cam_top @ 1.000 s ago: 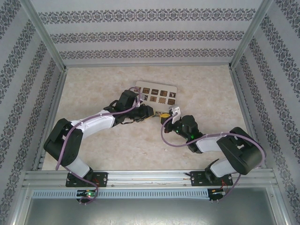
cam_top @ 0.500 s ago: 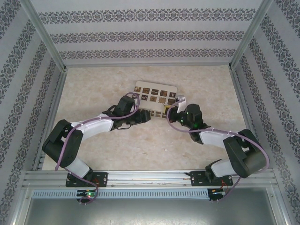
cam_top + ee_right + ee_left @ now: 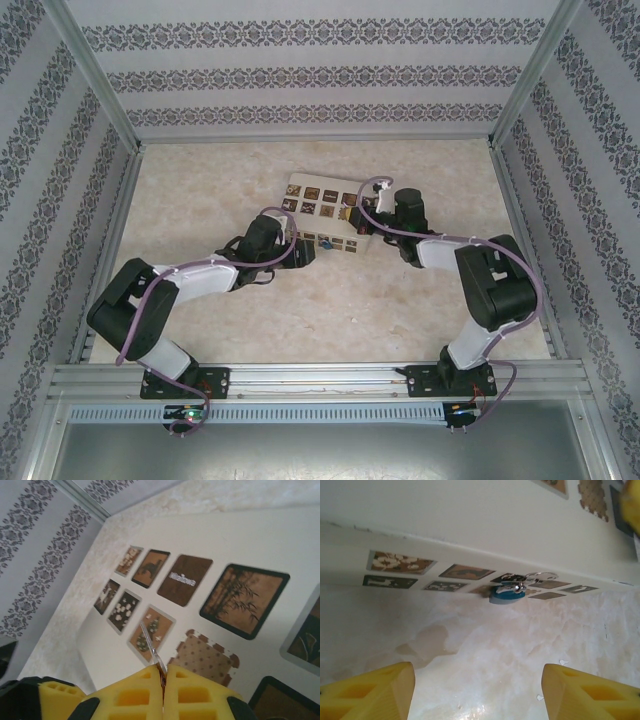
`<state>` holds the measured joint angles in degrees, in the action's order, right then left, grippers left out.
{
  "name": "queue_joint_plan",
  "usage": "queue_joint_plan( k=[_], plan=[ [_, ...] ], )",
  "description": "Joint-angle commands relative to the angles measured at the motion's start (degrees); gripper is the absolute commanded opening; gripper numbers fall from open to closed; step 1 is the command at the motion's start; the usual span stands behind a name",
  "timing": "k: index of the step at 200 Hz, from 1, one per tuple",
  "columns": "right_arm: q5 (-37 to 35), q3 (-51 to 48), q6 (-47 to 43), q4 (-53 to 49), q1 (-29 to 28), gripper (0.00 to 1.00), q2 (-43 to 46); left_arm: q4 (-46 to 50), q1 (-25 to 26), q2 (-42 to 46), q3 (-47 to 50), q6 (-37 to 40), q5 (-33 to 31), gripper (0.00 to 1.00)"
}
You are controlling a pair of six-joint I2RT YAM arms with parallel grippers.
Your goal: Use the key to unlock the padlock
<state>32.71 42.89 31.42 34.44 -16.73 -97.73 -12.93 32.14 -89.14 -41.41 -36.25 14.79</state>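
Where the cream box (image 3: 470, 530) turns its side wall to the left wrist camera, the blue padlock (image 3: 506, 593) hangs against that wall, silver shackle at the top, close to the tabletop (image 3: 485, 645). The left gripper (image 3: 477, 680) faces the lock from 9 o'clock in the top view, yellow jaws spread wide and well apart from it. Seen from above, the right gripper (image 3: 358, 216) sits at 2 o'clock of the padlock, over the box lid. Its jaws are pressed together on the key (image 3: 150, 649), whose thin blade pokes out toward the brown tiles (image 3: 185, 575).

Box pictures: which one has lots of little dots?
The light brown tile with the wavy white edge, just beside the right pincer pinching the key. The other tiles show plants, animals or writing instead.
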Motion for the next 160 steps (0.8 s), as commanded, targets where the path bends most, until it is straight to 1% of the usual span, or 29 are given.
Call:
queue_joint_plan(
  k=[1, 17, 30, 104, 126, 160],
  plan=[
    [0.06, 0.81, 0.3, -3.85, -0.46, 0.0, -0.99, -4.46, -0.32, 1.95, 0.37, 3.65, -1.88, 0.68],
    [-2.5, 0.49, -1.69, -8.84, -1.73, 0.0, -0.62, -4.63, -0.32, 2.04, 0.54, 4.25, -2.3, 0.69],
    [-3.69, -0.44, -2.21, -10.77, -2.63, 0.0, -0.35, -5.07, -0.31, 1.83, 0.72, 4.56, -2.31, 0.7],
    [-4.05, -7.11, 6.48, -4.94, -6.97, 0.0, -0.46, -11.94, -0.31, -0.47, 3.17, 5.33, -0.16, 0.7],
    [-5.22, -7.3, 6.57, -5.4, -7.74, 0.0, 0.73, -13.57, -0.32, -1.67, 3.77, 6.01, 0.48, 0.7],
    [-6.52, -6.87, 5.26, -7.31, -7.44, 0.0, 2.11, -17.98, -0.41, -4.28, 5.45, 6.1, 0.87, 0.69]
  ],
)
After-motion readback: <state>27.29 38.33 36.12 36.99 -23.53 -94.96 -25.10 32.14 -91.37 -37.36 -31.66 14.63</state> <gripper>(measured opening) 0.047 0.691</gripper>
